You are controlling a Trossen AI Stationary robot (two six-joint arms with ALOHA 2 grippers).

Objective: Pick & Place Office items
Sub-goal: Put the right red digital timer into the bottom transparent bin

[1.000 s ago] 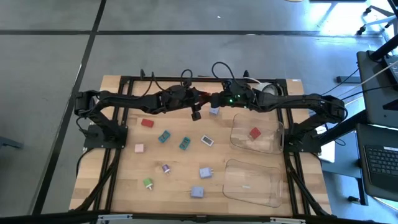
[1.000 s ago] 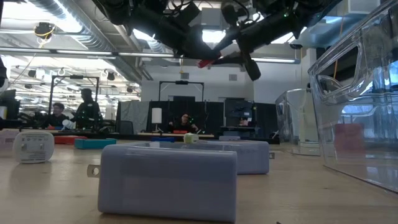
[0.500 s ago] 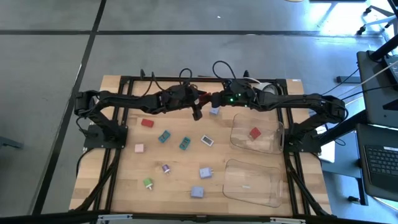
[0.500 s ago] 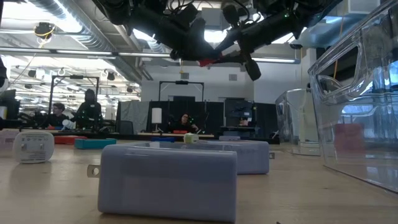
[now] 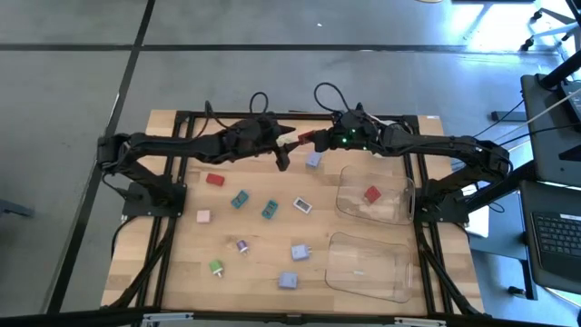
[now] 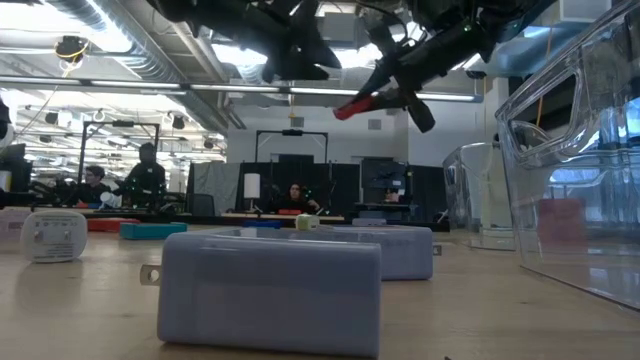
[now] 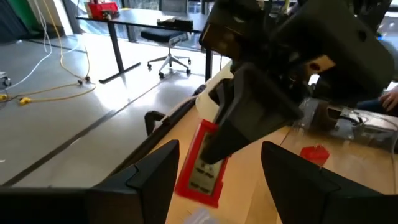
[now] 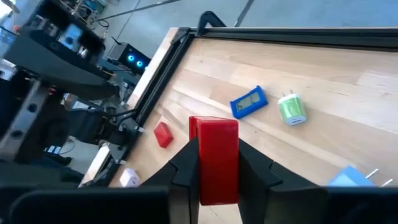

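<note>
From above, both arms reach in from the left and right sides of the wooden table (image 5: 182, 272) and meet near its middle. The right gripper (image 5: 307, 140) pinches a red block (image 5: 300, 140) in the air, and the left gripper (image 5: 283, 156) hangs just beside it with its fingers spread and holding nothing. Below them the other office items lie scattered on the wood: a red piece (image 5: 214, 180), two teal pieces (image 5: 240, 200), a white one (image 5: 302, 206), a pink one (image 5: 203, 216), a green one (image 5: 216, 267) and lavender ones (image 5: 299, 252). A clear tray (image 5: 399, 202) on the right side holds another red piece (image 5: 371, 194); a second clear tray (image 5: 370, 265) sits nearer the front.

At table level, a lavender charger block (image 6: 270, 291) fills the foreground and hides much of the table. The red block (image 6: 352, 106) shows high up, clamped at the right gripper's tip, well above every item. People sit at desks far behind.

In the left wrist view, the left gripper's two fingers (image 7: 152, 177) stand apart, and the red block (image 7: 202, 165) hangs between and beyond them, held from above by the other gripper; whether they touch it is hard to say.

In the right wrist view, the red block (image 8: 214, 158) sits upright, squeezed between the right fingers (image 8: 186, 165), with a blue piece (image 8: 249, 101) and a green plug (image 8: 291, 107) on the table beyond.
</note>
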